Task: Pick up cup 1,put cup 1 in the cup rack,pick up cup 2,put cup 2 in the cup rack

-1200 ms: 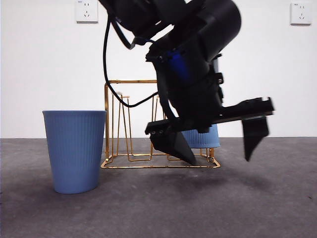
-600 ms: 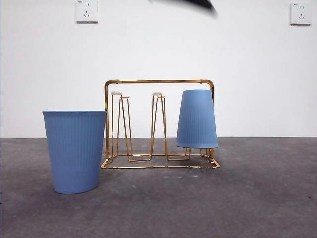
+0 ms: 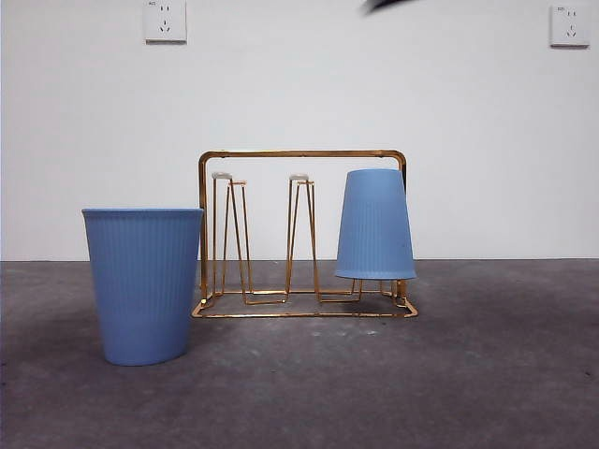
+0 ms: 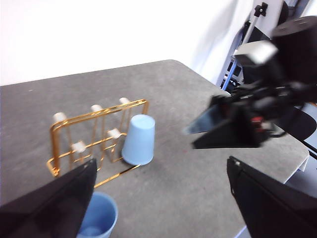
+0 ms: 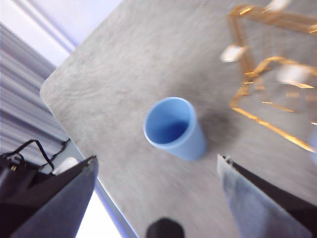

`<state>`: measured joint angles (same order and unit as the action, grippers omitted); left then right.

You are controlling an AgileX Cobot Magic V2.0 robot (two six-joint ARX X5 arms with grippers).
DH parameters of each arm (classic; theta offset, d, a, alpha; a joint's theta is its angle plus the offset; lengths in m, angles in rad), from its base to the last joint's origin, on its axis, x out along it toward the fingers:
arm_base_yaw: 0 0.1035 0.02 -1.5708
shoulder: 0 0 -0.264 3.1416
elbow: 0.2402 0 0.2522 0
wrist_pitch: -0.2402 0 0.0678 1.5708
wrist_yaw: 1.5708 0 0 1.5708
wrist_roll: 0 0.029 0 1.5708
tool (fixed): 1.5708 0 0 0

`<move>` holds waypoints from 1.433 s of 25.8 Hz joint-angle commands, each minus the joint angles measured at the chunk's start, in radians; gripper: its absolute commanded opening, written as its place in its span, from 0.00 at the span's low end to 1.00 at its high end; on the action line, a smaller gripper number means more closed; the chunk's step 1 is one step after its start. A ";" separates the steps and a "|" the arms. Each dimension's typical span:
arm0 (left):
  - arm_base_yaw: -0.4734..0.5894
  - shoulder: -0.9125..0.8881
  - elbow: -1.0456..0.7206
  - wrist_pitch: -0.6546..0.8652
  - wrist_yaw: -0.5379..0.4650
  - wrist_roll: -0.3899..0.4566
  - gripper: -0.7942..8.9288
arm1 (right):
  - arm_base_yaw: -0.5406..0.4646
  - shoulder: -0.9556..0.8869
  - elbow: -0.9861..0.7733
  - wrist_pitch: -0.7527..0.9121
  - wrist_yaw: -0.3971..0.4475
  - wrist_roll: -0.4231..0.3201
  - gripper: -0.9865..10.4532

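The gold wire cup rack [image 3: 299,154] [image 4: 59,126] [image 5: 257,74] stands mid-table. One blue ribbed cup [image 3: 374,224] [image 4: 138,140] sits upside down over a prong at the rack's right end, with nothing gripping it. A second blue cup [image 3: 143,285] [image 4: 96,218] [image 5: 174,128] stands upright on the table left of the rack. My right gripper [image 5: 157,161] [image 4: 190,140] is open and empty, high above the upright cup. My left gripper [image 4: 161,168] is also open and empty, held high and well back from the rack. In the front view only a black tip [image 3: 388,5] shows at the top edge.
The grey table [image 3: 374,393] ends in a rounded corner [image 5: 49,89] near the upright cup. A white wall with two sockets [image 3: 165,21] stands behind. Stands and cables [image 4: 257,20] crowd the space beyond the table's edge.
The arm that hung low in front of the rack's right end has risen out of the front view. The inverted cup stays on the rack. The upright cup has not moved.
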<state>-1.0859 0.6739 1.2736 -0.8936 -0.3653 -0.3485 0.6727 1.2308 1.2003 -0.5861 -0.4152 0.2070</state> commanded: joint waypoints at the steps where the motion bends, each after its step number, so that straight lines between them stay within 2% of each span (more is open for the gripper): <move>1: -0.002 -0.022 -0.008 -0.041 -0.017 -0.010 0.53 | 0.042 0.108 -0.004 0.085 0.011 0.067 0.45; 6: -0.002 -0.041 -0.008 -0.111 -0.058 -0.010 0.53 | 0.117 0.302 0.078 0.107 0.114 0.080 0.45; 14: -0.002 -0.021 -0.008 -0.140 -0.059 0.000 0.53 | 0.162 0.565 0.337 -0.052 0.242 0.052 0.45; 18: -0.002 -0.020 -0.008 -0.141 -0.081 0.011 0.53 | 0.166 0.647 0.411 -0.121 0.260 0.050 0.45; 25: -0.002 -0.017 -0.008 -0.138 -0.081 0.017 0.53 | 0.166 0.776 0.436 -0.114 0.259 0.051 0.44; 26: -0.002 -0.016 -0.008 -0.137 -0.081 0.017 0.53 | 0.166 0.791 0.436 -0.108 0.258 0.051 0.40; 28: -0.002 -0.013 -0.008 -0.138 -0.081 0.017 0.53 | 0.166 0.805 0.436 -0.103 0.256 0.050 0.22; 30: -0.002 -0.010 -0.008 -0.136 -0.081 0.016 0.53 | 0.166 0.807 0.436 -0.089 0.232 0.026 0.10; 33: -0.002 -0.003 -0.008 -0.132 -0.081 0.015 0.53 | 0.166 0.807 0.436 -0.093 0.188 0.010 0.08; 37: -0.002 0.013 -0.008 -0.101 -0.080 0.009 0.53 | 0.166 0.794 0.439 -0.135 0.186 -0.037 0.08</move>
<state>-1.0859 0.6861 1.2736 -1.0035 -0.4423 -0.3408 0.8371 2.0254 1.6344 -0.7269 -0.2260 0.1905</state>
